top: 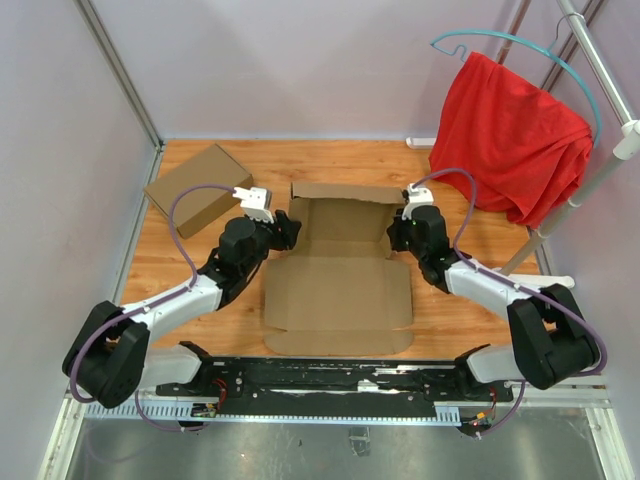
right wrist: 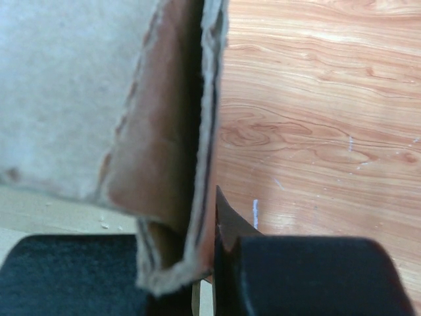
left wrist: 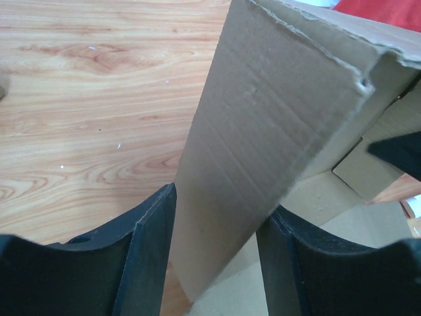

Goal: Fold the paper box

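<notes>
The paper box (top: 340, 285), plain brown cardboard, lies half unfolded in the middle of the wooden table, its back wall raised and its front flaps flat. My left gripper (top: 288, 230) is at the box's left side. In the left wrist view this gripper (left wrist: 217, 197) is open, and an upright side flap (left wrist: 263, 131) stands tilted between its fingers. My right gripper (top: 398, 232) is at the box's right side. Seen from the right wrist, that gripper (right wrist: 191, 263) is shut on a doubled side wall (right wrist: 164, 131) of the box.
A second, closed cardboard box (top: 198, 188) lies at the back left of the table. A red cloth (top: 510, 140) hangs from a hanger on a metal rack at the back right. Grey walls enclose the table.
</notes>
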You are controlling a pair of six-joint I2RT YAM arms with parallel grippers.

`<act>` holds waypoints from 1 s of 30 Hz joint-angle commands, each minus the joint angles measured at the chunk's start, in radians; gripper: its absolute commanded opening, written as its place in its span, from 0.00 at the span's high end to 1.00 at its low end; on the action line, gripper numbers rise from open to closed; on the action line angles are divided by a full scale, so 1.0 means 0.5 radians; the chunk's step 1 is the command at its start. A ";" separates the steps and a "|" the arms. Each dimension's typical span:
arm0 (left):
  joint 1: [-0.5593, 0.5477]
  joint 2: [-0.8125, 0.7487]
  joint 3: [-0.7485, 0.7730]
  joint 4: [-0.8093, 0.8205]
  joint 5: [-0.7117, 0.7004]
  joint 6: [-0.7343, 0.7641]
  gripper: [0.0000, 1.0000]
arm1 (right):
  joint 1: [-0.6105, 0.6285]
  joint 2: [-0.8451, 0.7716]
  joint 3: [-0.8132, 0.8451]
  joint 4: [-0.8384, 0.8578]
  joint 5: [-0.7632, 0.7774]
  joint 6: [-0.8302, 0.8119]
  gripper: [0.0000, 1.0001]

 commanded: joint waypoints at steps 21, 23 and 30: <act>-0.274 0.438 0.315 -0.372 -1.471 0.030 0.61 | 0.506 -0.114 0.129 -0.253 0.716 0.047 0.99; -0.318 0.525 0.388 -0.453 -1.691 0.002 0.66 | 0.553 -0.099 0.167 -0.340 0.791 0.085 0.99; -0.349 0.546 0.371 -0.406 -1.785 -0.027 1.00 | 0.567 -0.053 0.136 -0.313 0.885 0.180 0.99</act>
